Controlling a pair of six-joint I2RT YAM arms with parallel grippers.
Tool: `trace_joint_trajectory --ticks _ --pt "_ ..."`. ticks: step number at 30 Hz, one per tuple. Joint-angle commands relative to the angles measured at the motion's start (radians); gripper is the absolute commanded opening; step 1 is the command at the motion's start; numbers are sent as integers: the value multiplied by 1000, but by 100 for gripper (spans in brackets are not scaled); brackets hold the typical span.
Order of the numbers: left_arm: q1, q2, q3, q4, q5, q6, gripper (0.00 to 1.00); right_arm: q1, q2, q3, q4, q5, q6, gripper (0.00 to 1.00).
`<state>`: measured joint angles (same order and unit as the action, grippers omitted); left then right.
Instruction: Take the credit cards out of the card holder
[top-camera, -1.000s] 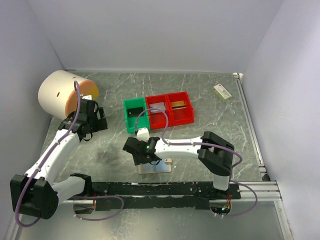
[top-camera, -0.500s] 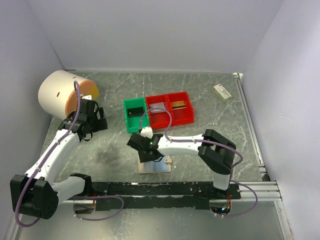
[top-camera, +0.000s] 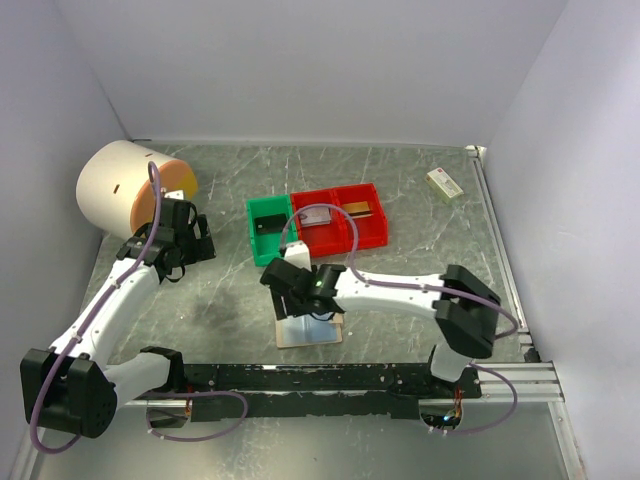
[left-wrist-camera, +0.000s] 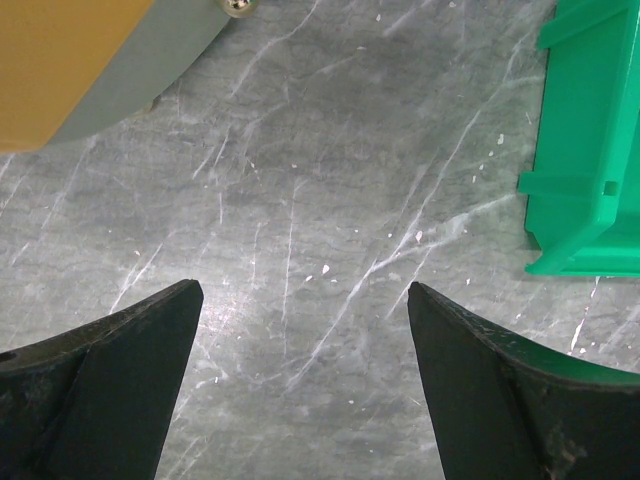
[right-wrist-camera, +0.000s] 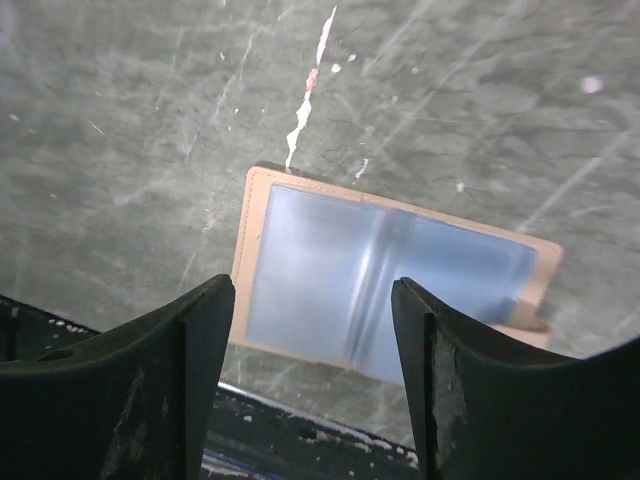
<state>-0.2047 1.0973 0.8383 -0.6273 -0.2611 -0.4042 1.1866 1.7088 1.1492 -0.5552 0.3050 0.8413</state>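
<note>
The right gripper (right-wrist-camera: 310, 290) hangs, fingers apart, above the open card holder (right-wrist-camera: 300, 270), seemingly not touching it. The left gripper (left-wrist-camera: 302, 290), fingers spread, sits near the green bin (left-wrist-camera: 590, 150).

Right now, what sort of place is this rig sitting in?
Probably a lab robot test cell: plain white walls box in a marbled grey table, a black mounting rail runs along its near edge, and small plastic bins sit mid-table.

Three bins (top-camera: 254, 240), three cards (top-camera: 318, 214), one holder (right-wrist-camera: 380, 280)

bare table (top-camera: 222, 292) lies between drum (top-camera: 115, 188) and green bin (top-camera: 262, 255).
</note>
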Motion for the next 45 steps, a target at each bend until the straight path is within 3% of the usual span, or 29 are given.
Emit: trace_joint_trajectory --ticks 1,5,13,32,35,38,41,45 --pt "-1 3 14 -3 14 5 96 0 -89 -5 -148 101 69 66" --pt "-1 5 15 -2 15 5 96 1 -94 -46 -215 72 105 68" --pt "-1 11 15 -3 15 5 95 0 -61 -84 -189 -4 136 74" --pt "-1 11 16 -8 7 -1 97 -13 -15 -98 -188 -15 171 75" --pt "-1 -20 4 36 137 9 97 -23 -33 -122 -176 -23 177 75" --pt "-6 -80 -36 67 349 -87 94 -44 -40 -141 -157 -47 177 75" --pt "-77 -172 -108 144 496 -213 92 -65 -41 -185 -132 -68 179 75" --pt "-314 -218 -162 168 413 -359 91 -79 -22 -192 -106 -78 164 75"
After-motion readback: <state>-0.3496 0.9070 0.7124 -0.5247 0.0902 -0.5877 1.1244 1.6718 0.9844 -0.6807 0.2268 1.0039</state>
